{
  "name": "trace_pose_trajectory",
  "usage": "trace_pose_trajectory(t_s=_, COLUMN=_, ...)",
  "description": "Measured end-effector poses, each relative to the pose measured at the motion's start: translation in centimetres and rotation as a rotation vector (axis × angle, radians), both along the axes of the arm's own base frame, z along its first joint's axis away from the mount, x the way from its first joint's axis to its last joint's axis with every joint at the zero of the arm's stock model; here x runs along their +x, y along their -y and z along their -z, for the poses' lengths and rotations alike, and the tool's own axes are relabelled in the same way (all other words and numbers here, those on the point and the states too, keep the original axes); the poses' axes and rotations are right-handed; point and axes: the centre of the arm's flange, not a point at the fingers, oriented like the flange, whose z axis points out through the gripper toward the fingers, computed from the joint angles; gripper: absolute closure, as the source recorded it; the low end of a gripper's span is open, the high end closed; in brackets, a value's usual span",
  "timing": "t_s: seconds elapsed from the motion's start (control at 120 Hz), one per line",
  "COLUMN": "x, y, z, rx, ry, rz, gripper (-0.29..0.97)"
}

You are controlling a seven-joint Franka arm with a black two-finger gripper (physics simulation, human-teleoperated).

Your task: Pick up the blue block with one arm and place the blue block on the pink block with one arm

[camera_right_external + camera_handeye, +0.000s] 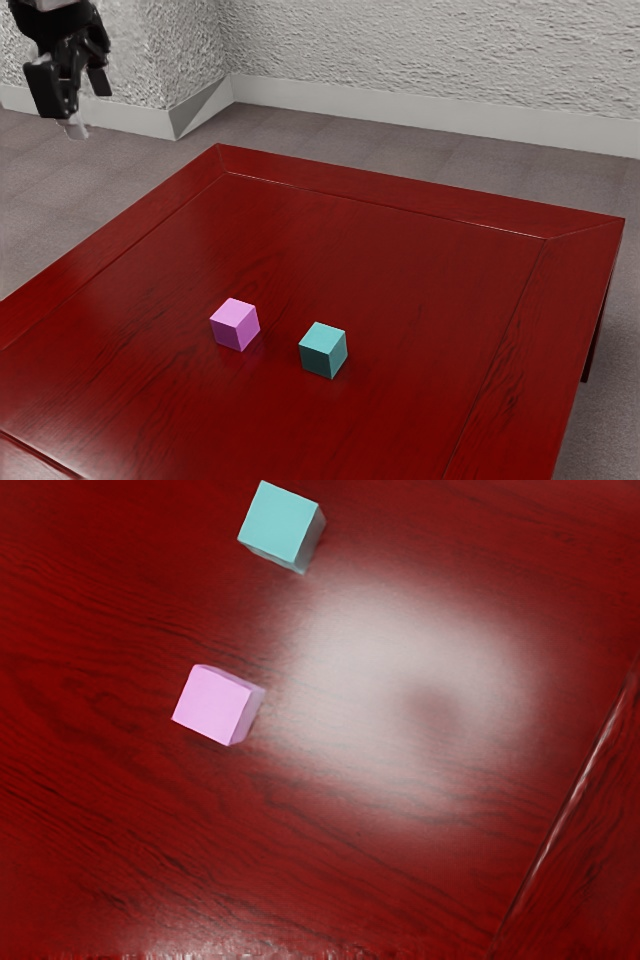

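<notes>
Room lies open on all sides of the two blocks, which sit alone near the middle of the glossy dark-red wooden surface [420, 270], well inside its mitred border strip [560, 330] and far from every edge. The small teal-blue cube block [323, 349] rests flat on the wood, toward the exterior view's right of the small pink cube block [235, 324] and slightly nearer the camera. The two are near each other but apart, with a clear strip of bare wood between them, and each stands with one corner turned toward the camera. The black robot hand [75, 115] hangs high at the exterior view's upper left, out beyond the surface's far left corner and over the grey floor [60, 210], well apart from both blocks. Whether its jaws are wide or narrow cannot be told from this angle, and they hold neither block. Behind the surface runs a white textured wall [430, 50] with a pale baseboard [420, 105] (well clear of the far edge). From the wrist camera the teal-blue block [281, 525] and pink block [217, 704] again lie separate on the red wood [150, 860], a pale blurred sheen [410, 690] spreads just beside the pink one, and a border seam [570, 810] crosses one corner.
</notes>
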Motion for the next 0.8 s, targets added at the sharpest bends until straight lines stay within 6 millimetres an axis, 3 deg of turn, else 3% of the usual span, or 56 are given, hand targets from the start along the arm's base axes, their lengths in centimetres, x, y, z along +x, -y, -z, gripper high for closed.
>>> trace_pose_trajectory(t_s=0.108, x=-8.2, y=0.1, z=6.0, rx=-0.025, ry=-0.073, rz=0.044, gripper=0.00)
trace_pose_trajectory(t_s=0.175, x=-12.2, y=0.2, z=8.6, rx=-0.093, ry=-0.087, rz=0.074, gripper=0.00)
trace_pose_trajectory(t_s=0.225, x=-13.9, y=-0.1, z=11.1, rx=-0.126, ry=-0.096, rz=0.109, gripper=0.00)
trace_pose_trajectory(t_s=0.283, x=-14.5, y=-0.1, z=13.5, rx=-0.141, ry=-0.108, rz=0.160, gripper=0.00)
trace_pose_trajectory(t_s=0.35, x=-13.5, y=1.0, z=16.1, rx=-0.118, ry=-0.147, rz=0.222, gripper=0.00)
trace_pose_trajectory(t_s=0.458, x=-8.7, y=1.8, z=22.5, rx=-0.064, ry=-0.242, rz=0.333, gripper=0.00)
trace_pose_trajectory(t_s=0.517, x=-6.8, y=2.3, z=24.9, rx=-0.042, ry=-0.269, rz=0.398, gripper=0.00)
trace_pose_trajectory(t_s=0.675, x=-4.1, y=3.9, z=29.1, rx=0.021, ry=-0.308, rz=0.630, gripper=0.00)
trace_pose_trajectory(t_s=0.8, x=-2.3, y=5.6, z=29.8, rx=0.085, ry=-0.248, rz=0.901, gripper=0.00)
